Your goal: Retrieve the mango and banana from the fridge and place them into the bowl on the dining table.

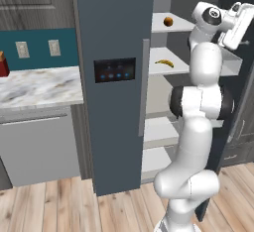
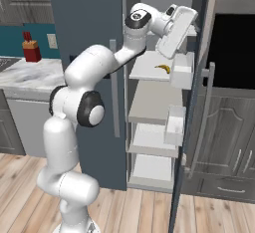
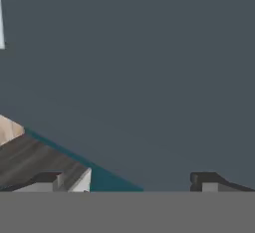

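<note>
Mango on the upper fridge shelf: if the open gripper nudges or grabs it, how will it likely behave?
The mango looks small and roundish, so a nudge would probably roll it along the flat white shelf. It sits alone, with nothing beside it to stop it. Its smooth curve may slip between the gripper's open jaws unless centred.

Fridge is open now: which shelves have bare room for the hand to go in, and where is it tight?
In the fridge, the shelves below the banana lie bare. The banana's shelf is free on both sides of it. The mango shelf is narrower in view. Tightest is the right, where door bins and the gripper, open, crowd.
</note>
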